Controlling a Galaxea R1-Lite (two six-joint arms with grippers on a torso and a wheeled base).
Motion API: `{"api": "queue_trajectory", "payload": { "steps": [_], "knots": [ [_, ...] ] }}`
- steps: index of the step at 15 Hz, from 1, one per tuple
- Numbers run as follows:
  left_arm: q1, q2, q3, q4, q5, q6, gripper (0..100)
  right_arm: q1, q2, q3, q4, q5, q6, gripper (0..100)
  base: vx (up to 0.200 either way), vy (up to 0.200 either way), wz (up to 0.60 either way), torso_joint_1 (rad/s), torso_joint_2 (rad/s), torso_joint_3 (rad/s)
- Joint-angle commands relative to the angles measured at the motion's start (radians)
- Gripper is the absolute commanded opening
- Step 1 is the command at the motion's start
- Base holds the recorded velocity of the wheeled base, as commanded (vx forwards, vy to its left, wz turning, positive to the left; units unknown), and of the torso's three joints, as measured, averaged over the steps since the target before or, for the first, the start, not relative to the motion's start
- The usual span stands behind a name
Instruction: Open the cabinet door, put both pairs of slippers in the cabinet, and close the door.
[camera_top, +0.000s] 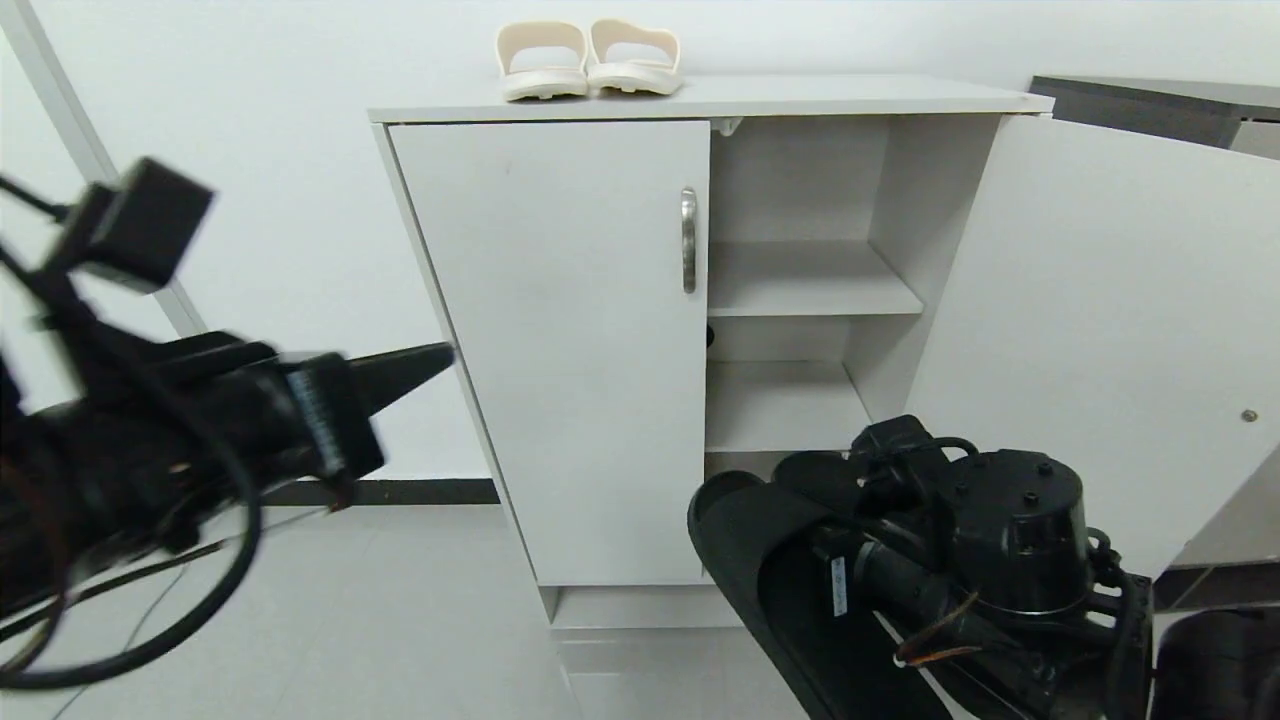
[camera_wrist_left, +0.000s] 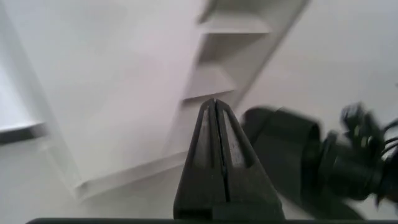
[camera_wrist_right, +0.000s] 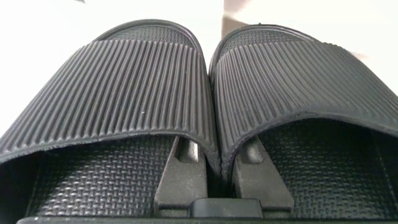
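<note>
While the right pincer (camera_wrist_right: 216, 158) grips the black slippers (camera_top: 740, 540) together, low before the open cabinet (camera_top: 560, 350), the cream slippers (camera_top: 588, 60) sit on its top. Stowing the first pair seems in hand: next, slide them onto the lower shelf (camera_top: 780, 405) and release. The left pincer (camera_wrist_left: 215, 118) hangs closed, aside.

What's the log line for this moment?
right door open | left door shut | right hand gripping black slippers before open side | left hand shut, empty | cream slippers on cabinet top

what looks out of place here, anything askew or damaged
Only the pair of cream open-toe slippers sitting on top of the white two-door cabinet, not on its shelves. The right tool holds the pair of black ribbed rubber slippers pinched together. Nothing looks spilled or damaged.
</note>
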Motion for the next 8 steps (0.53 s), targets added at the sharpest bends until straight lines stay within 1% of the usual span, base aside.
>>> {"api": "queue_trajectory", "payload": {
  "steps": [1, 2, 3, 4, 5, 6, 7, 8],
  "knots": [
    [0.131, -0.479, 0.22, 0.289, 0.211, 0.036, 0, -0.012, 0.055, -0.033, 0.0, -0.023, 0.002, 0, 0.0, 0.0, 0.0, 0.0, 0.0, 0.0],
    [0.231, -0.539, 0.246, 0.344, 0.216, 0.034, 0, -0.017, 0.056, -0.034, 0.0, -0.039, 0.001, 0, 0.0, 0.0, 0.0, 0.0, 0.0, 0.0],
    [0.323, -0.614, 0.283, 0.381, 0.243, 0.036, 0, -0.021, 0.058, -0.038, 0.0, -0.048, 0.001, 0, 0.0, 0.0, 0.0, 0.0, 0.0, 0.0],
    [0.403, -0.688, 0.333, 0.392, 0.3, 0.045, 0, -0.021, 0.055, -0.033, 0.0, -0.051, -0.001, 0, 0.0, 0.0, 0.0, 0.0, 0.0, 0.0],
    [0.435, -0.726, 0.364, 0.392, 0.315, 0.059, 0, -0.021, 0.053, -0.033, -0.002, -0.052, -0.002, 0, 0.0, 0.0, 0.0, 0.0, 0.0, 0.0],
    [0.463, -0.863, 0.458, 0.392, 0.306, 0.117, 0, -0.021, 0.05, -0.028, -0.003, -0.052, -0.002, 0, 0.0, 0.0, 0.0, 0.0, 0.0, 0.0],
    [0.463, -0.894, 0.484, 0.392, 0.305, 0.14, 0, -0.021, 0.05, -0.027, -0.003, -0.052, -0.002, 0, 0.0, 0.0, 0.0, 0.0, 0.0, 0.0],
    [0.466, -0.992, 0.544, 0.393, 0.309, 0.192, 0, -0.02, 0.053, -0.024, -0.003, -0.052, -0.002, 0, 0.0, 0.0, 0.0, 0.0, 0.0, 0.0]
  ]
}}
